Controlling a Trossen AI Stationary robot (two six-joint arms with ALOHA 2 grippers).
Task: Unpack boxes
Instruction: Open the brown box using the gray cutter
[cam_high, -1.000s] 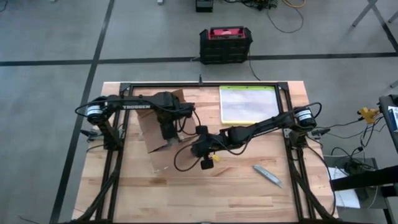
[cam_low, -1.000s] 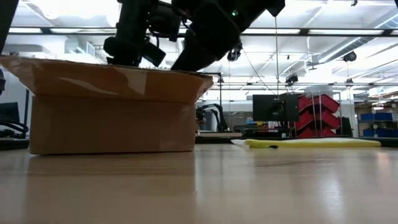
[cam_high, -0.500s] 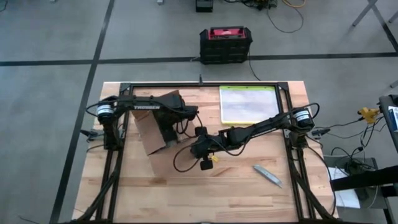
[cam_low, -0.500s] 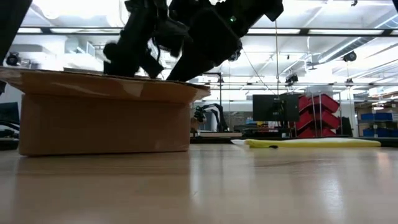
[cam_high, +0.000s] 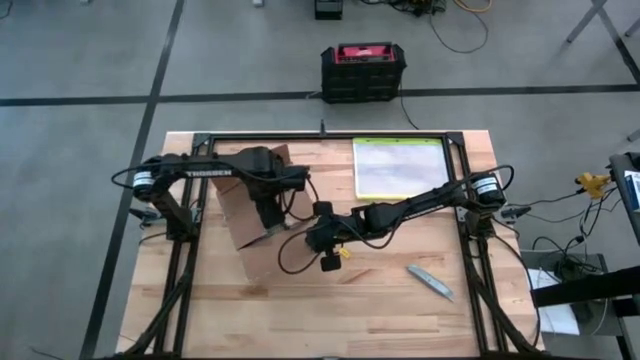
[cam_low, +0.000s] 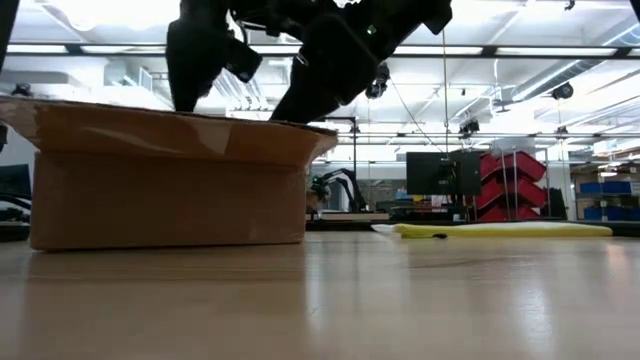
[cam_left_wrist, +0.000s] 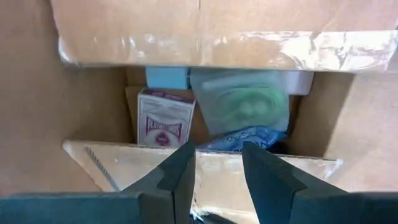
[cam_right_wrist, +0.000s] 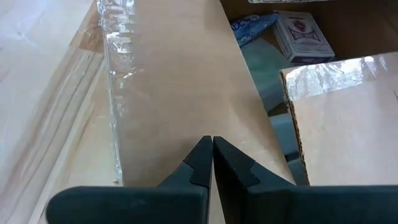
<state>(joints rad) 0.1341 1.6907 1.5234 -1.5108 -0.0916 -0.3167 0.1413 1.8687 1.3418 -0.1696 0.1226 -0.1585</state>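
The brown cardboard box (cam_high: 240, 205) stands on the table's left half, flaps open, with shiny tape on their edges. My left gripper (cam_left_wrist: 217, 152) hangs open above the opening, pointing down, with a taped flap (cam_left_wrist: 124, 163) below its fingers and nothing between them. Inside lie a pack of playing cards (cam_left_wrist: 165, 118), a green item in a clear bag (cam_left_wrist: 245, 106), a blue wrapper (cam_left_wrist: 249, 137) and a light blue box (cam_left_wrist: 168, 77). My right gripper (cam_right_wrist: 212, 142) is shut over the box's right flap (cam_right_wrist: 180, 81). My right gripper has its shut fingertips (cam_right_wrist: 202, 149) on the broad face of the opened flap (cam_right_wrist: 186, 112), away from its taped edge. The fingers come slanting down from the table's right. In the low view the arm reaches down to the flap (cam_low: 290, 122), which stays folded outward.
A clear pouch with a yellow-green edge (cam_high: 398, 167) lies at the far right of the table. A grey utility knife (cam_high: 430, 283) lies near the right front. A black-and-red case (cam_high: 363, 70) stands on the floor beyond the table. Bare wood lies in front of the box.
My left gripper has risen above the box's opening and turned a little about its own axis, staying open. The box has slid slightly toward the table's left edge. My right gripper has kept still on the flap.
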